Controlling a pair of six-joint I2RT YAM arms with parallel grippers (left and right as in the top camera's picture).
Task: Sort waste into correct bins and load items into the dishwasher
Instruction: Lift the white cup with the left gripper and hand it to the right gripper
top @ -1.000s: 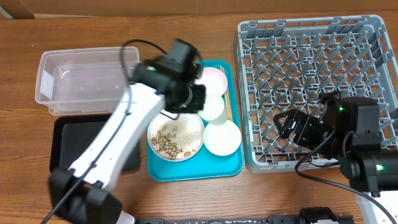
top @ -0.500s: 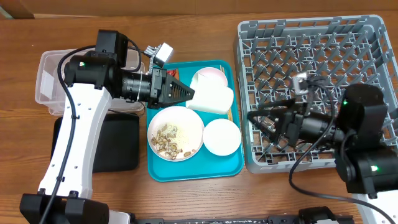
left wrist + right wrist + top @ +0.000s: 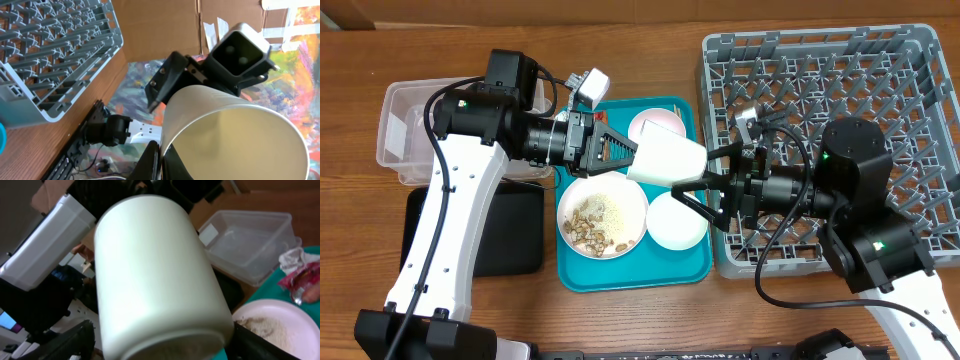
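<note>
From overhead we see the left gripper (image 3: 625, 155) clamped on the rim of the white cup (image 3: 668, 160), which lies on its side in the air above the teal serving tray (image 3: 620, 275). The right gripper (image 3: 705, 183) meets it from the dish rack (image 3: 840, 70) side, jaws spread wide, one finger above the cup's base end and one below. We cannot tell from here whether they touch it.

The left wrist camera looks straight into the cup's open mouth. It shows the rim pinched between this arm's dark fingers (image 3: 149, 161) at the bottom edge, with the other arm's wrist camera housing (image 3: 240, 50) just behind the cup.

The right wrist camera sees the opposite end, the closed base filling the frame. Its own fingers (image 3: 70, 340) sit low at either side with a gap to the cup wall. Only this view gives us the waste close up, with a crumpled silvery-white wrapper (image 3: 295, 257) and a red snack wrapper (image 3: 300, 277) on the teal tray. The clear tub (image 3: 250, 235) lies beyond them.

Only the overhead view lays out the rest. The round white plate (image 3: 603, 218) of beige scraps, a white bowl (image 3: 677, 220) and a pale pink bowl (image 3: 655, 125) are all on the teal tray, and the black tray (image 3: 510, 235) lies left of it
</note>
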